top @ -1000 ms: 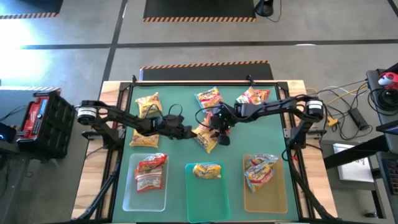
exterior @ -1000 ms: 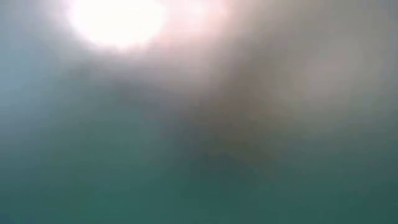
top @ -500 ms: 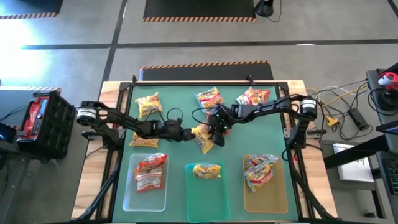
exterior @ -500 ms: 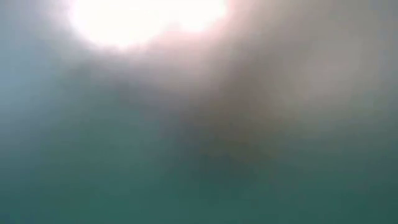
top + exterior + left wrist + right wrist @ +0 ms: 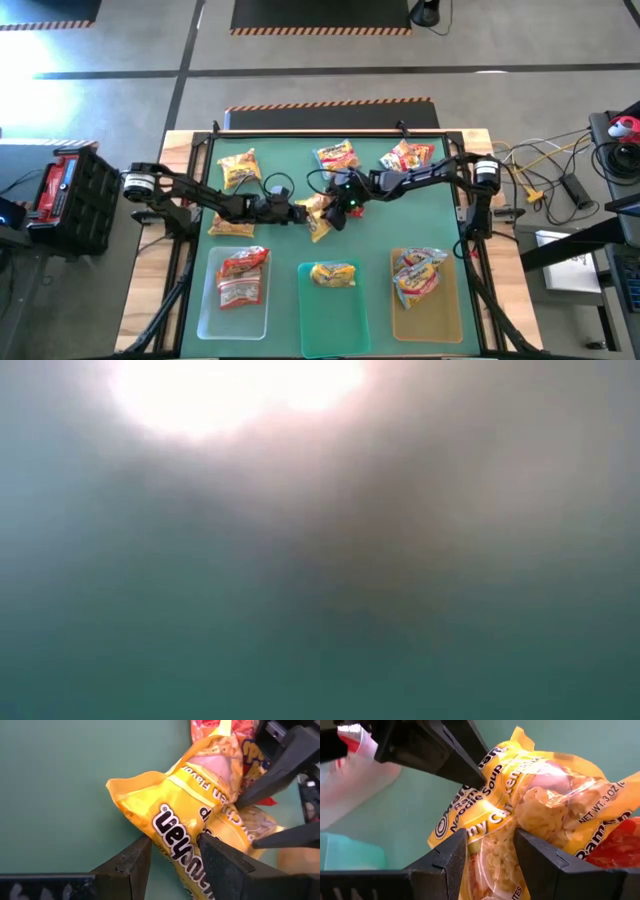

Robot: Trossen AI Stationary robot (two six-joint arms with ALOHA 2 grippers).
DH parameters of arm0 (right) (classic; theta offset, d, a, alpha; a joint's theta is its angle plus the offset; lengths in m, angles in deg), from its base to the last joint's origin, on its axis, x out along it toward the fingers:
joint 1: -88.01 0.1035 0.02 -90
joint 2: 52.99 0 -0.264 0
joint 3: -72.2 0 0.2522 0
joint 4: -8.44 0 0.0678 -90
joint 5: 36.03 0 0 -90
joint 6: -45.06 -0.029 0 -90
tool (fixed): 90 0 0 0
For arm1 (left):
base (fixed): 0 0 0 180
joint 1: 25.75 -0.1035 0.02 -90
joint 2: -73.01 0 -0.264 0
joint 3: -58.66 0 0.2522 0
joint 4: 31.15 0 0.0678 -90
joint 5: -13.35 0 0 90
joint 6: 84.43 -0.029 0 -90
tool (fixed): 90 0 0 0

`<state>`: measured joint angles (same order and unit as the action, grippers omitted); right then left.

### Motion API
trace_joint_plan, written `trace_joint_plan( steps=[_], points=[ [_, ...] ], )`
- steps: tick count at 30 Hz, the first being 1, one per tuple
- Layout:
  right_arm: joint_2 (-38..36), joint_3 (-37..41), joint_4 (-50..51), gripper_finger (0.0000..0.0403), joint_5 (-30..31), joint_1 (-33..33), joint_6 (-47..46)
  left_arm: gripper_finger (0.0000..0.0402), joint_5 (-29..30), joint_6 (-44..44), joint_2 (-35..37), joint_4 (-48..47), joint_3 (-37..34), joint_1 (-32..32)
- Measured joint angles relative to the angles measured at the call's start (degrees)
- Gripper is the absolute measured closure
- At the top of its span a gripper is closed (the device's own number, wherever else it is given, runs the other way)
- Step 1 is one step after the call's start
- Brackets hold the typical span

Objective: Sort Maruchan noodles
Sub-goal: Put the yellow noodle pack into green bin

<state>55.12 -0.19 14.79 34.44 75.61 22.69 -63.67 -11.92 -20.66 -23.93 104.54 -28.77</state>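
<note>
Nearest sit three trays: clear (image 5: 235, 318), teal (image 5: 333, 315) and amber (image 5: 425, 318), each holding packets. At mid-mat both grippers clamp one yellow packet (image 5: 318, 218): left gripper (image 5: 299, 213) on one side, right gripper (image 5: 338, 208) opposite. Farther off lie three loose packets (image 5: 237, 167).

Yellow noodle packet (image 5: 185, 820): glossy crinkly plastic w/ clear window. My gripper fingers (image 5: 445, 860): matt black plastic. Tabletop (image 5: 290, 150): smooth matt green, wood edge.

The overhead view was evenly lit and fairly sharp. The low view was wholly blurred, a white glare at its top. Both wrist views were bright and clear.
</note>
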Motion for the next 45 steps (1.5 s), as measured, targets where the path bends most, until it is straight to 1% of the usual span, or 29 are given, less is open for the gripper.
trace_joint_plan(
  steps=[4,7,10,13,14,18,21,24,32,35,39,41,45],
  points=[
    [0.0,0.0,-0.01,0.0243,0.9,0.02,-0.04,0.0246,0.01,-0.22,0.0,0.05,0.0,-0.02],
    [-0.55,0.0,1.5,0.0243,0.15,0.0,0.82,0.0232,-0.04,-0.44,0.0,0.17,0.0,-0.02],
    [-3.83,-0.06,3.66,0.0243,-1.36,-0.4,2.55,0.0211,-0.41,-0.44,0.0,0.19,0.0,-0.02],
    [-7.25,0.33,6.53,0.0243,-1.66,-0.9,5.63,0.019,-0.45,-0.44,0.0,0.22,0.0,-0.02],
    [-8.21,0.43,7.59,0.0243,-1.13,-1.03,7.32,0.0184,-0.55,-0.44,0.0,0.19,0.0,-0.02],
    [-10.02,0.2,11.69,0.0243,4.58,-1.45,17.28,0.0161,-2.11,-0.44,0.0,0.19,0.0,-0.02],
    [-8.91,0.61,12.71,0.0243,6.07,-1.41,22.79,0.0148,-3.02,-0.39,0.0,0.6,0.0,-0.02],
    [-7.11,0.54,12.31,0.0243,6.02,-1.22,24.93,0.0139,-3.12,0.08,0.0,1.17,0.0,-0.02],
    [-2.41,0.3,12.03,0.0243,5.53,-1.03,25.33,0.0129,-3.01,-0.11,0.0,1.34,1.8,-0.02],
    [-1.46,0.35,12.2,0.0243,5.66,-1.03,25.65,0.0129,-1.76,-0.69,-0.24,1.17,2.56,-0.02],
    [-0.82,0.37,12.37,0.0243,5.86,-0.98,25.63,0.0129,-2.0,-0.62,-2.45,0.94,3.97,0.37],
    [-0.69,0.39,12.45,0.0243,5.88,-0.98,25.04,0.0129,-3.31,-0.44,-4.1,1.09,4.79,0.88],
    [-0.04,0.43,12.51,0.0243,5.99,-0.9,24.75,0.0129,-3.47,-0.12,-7.56,1.49,7.19,1.25]
  ],
)
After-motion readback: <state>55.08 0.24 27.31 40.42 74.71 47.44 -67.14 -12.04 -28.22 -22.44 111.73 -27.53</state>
